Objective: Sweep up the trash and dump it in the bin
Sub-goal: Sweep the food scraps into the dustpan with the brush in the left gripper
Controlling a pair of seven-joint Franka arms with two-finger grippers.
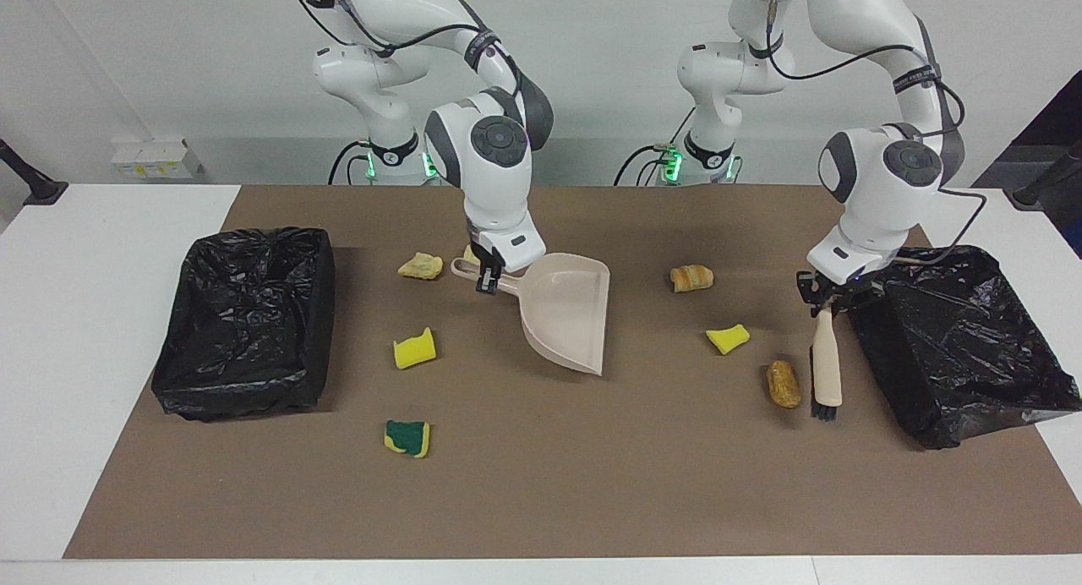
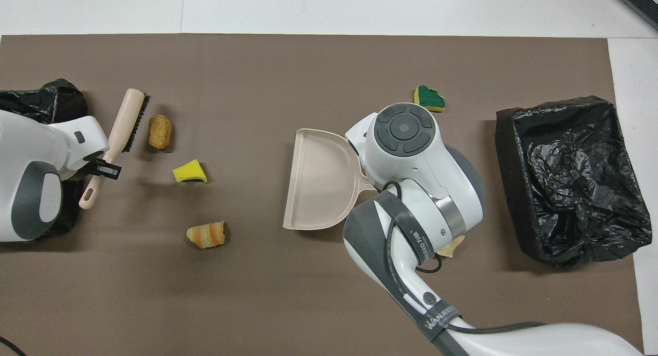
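Facing view first. I see my right gripper (image 1: 488,274) pinching the dustpan (image 1: 568,319) by its handle near the mat's (image 1: 541,483) middle, pan mouth turned toward the left arm's end. At the pan's 9 o'clock lies a yellow sponge piece (image 1: 414,349); the green-and-yellow sponge (image 1: 407,438) sits toward 7 o'clock. A golden lump (image 1: 421,266) rests at 10 o'clock, and another is mostly hidden by the gripper. My left gripper (image 1: 831,297) is clamped on the brush (image 1: 826,370), bristles down, just beside the bin (image 1: 955,340) at that end. At the brush's 9 o'clock lies a brown lump (image 1: 784,384), close by; a yellow wedge (image 1: 728,339) and a croissant-like lump (image 1: 691,277) lie toward 10 o'clock. The second bin (image 1: 245,319) stands at the right arm's end.

Overhead view: the brush (image 2: 122,135) lies slantwise, bristles facing the brown lump (image 2: 160,131) at its 3 o'clock. The wedge (image 2: 189,172) and croissant (image 2: 206,235) sit between brush and dustpan (image 2: 318,186).
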